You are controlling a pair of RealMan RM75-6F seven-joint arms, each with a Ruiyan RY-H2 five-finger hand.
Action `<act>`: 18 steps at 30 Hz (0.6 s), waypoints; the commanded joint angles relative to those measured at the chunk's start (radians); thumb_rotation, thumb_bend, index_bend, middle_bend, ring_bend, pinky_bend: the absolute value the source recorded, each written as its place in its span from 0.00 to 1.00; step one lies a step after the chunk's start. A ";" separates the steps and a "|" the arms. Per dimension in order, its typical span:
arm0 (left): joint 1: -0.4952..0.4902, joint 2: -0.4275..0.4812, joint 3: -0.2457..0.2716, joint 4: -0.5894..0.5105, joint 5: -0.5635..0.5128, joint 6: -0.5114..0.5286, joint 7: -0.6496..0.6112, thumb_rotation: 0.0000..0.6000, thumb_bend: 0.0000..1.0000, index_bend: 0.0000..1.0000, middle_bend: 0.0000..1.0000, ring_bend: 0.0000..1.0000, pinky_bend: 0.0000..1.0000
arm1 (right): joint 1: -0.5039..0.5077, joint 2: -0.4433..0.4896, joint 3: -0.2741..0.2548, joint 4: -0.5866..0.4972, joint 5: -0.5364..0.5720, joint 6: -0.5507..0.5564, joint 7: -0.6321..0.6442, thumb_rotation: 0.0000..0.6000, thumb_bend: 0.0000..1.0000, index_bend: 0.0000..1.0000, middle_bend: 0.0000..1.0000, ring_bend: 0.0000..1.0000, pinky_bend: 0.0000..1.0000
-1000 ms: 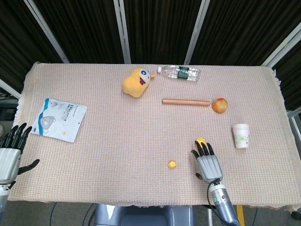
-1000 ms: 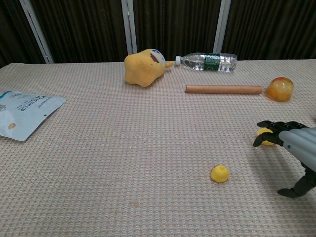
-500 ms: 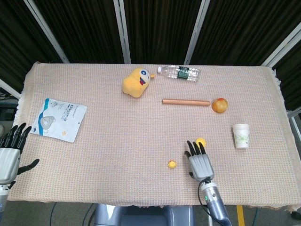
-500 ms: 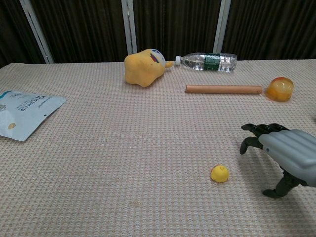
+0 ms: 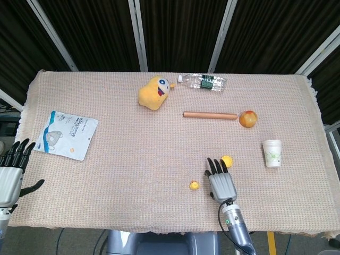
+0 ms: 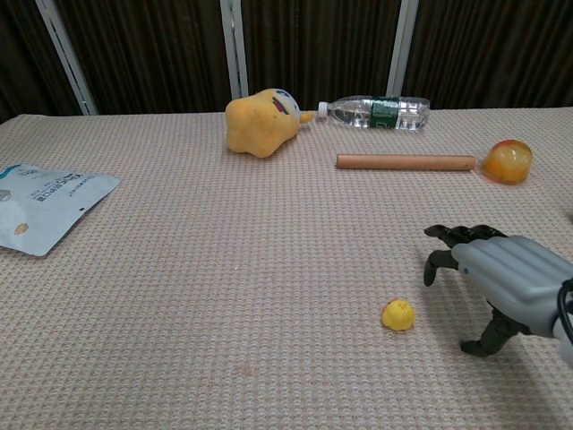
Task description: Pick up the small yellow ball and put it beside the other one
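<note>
Near the tabletop's front edge, the small yellow ball [image 5: 194, 185] lies just left of our released right hand [image 5: 220, 179], the other ball [image 5: 227, 160] beyond. We judge it light, roll-prone; pinch opposite sides.

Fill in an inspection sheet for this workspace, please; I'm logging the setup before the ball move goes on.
Surface: table under a beige woven cloth.
Job's things: small yellow ball lies loose near the front edge; other yellow ball lies just beyond the right robot hand, apart from the first.
Clutter: yellow plush toy, water bottle on its side, brown rod, orange fruit, paper cup upright, white pouch.
Hands: right robot hand between the two balls, fingers apart, holding nothing; left robot hand off the table's left edge, holding nothing.
Cables: one on the right wrist.
Surroundings: dark curtains with metal rails.
</note>
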 commanded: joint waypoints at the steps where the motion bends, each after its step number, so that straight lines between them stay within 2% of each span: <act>1: 0.000 0.000 0.000 0.000 0.000 0.000 0.000 1.00 0.00 0.00 0.00 0.00 0.17 | 0.005 -0.009 0.002 0.008 0.005 -0.001 -0.002 1.00 0.10 0.34 0.00 0.00 0.00; 11: -0.002 0.000 -0.001 0.003 0.000 -0.002 -0.007 1.00 0.00 0.00 0.00 0.00 0.17 | 0.012 -0.043 0.001 0.011 0.020 0.012 -0.002 1.00 0.10 0.34 0.00 0.00 0.00; 18: -0.002 0.000 0.000 0.003 0.002 -0.001 -0.006 1.00 0.00 0.00 0.00 0.00 0.17 | 0.027 -0.018 0.001 -0.029 0.009 0.034 -0.061 1.00 0.10 0.34 0.00 0.00 0.00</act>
